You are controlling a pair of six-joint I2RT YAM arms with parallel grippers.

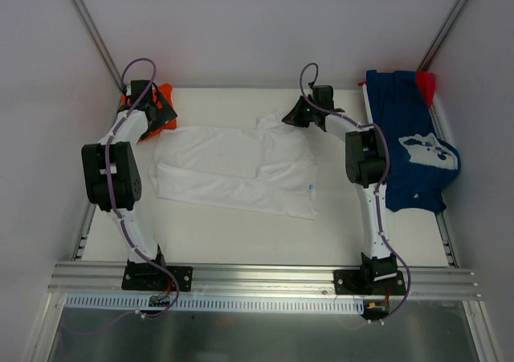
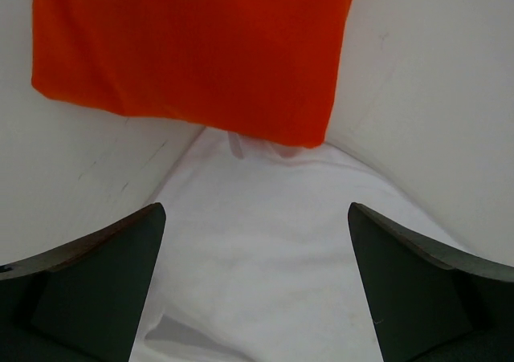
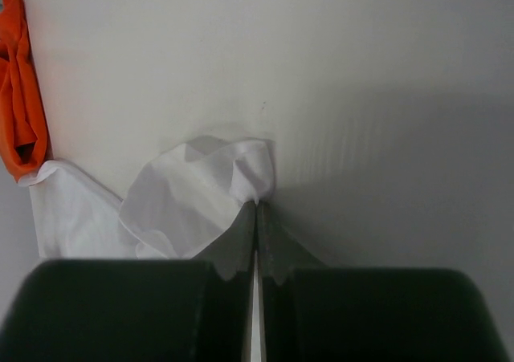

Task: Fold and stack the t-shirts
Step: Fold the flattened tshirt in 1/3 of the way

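A white t-shirt (image 1: 233,169) lies partly folded across the middle of the table. My right gripper (image 1: 291,115) is shut on its far right sleeve edge; the wrist view shows the white cloth (image 3: 201,193) bunched at the closed tips of that gripper (image 3: 257,203). My left gripper (image 1: 165,121) is open over the shirt's far left corner, white cloth (image 2: 257,258) lying between its fingers (image 2: 96,282). The orange t-shirt (image 1: 165,93) sits at the far left corner, just beyond the left gripper; it also shows in the left wrist view (image 2: 193,49). The navy blue t-shirt (image 1: 409,137) with white print lies at the right, a red one (image 1: 426,83) behind it.
White walls enclose the table at the back and sides. A metal rail (image 1: 265,278) runs along the near edge, where both arm bases are bolted. The navy shirt hangs over the table's right edge.
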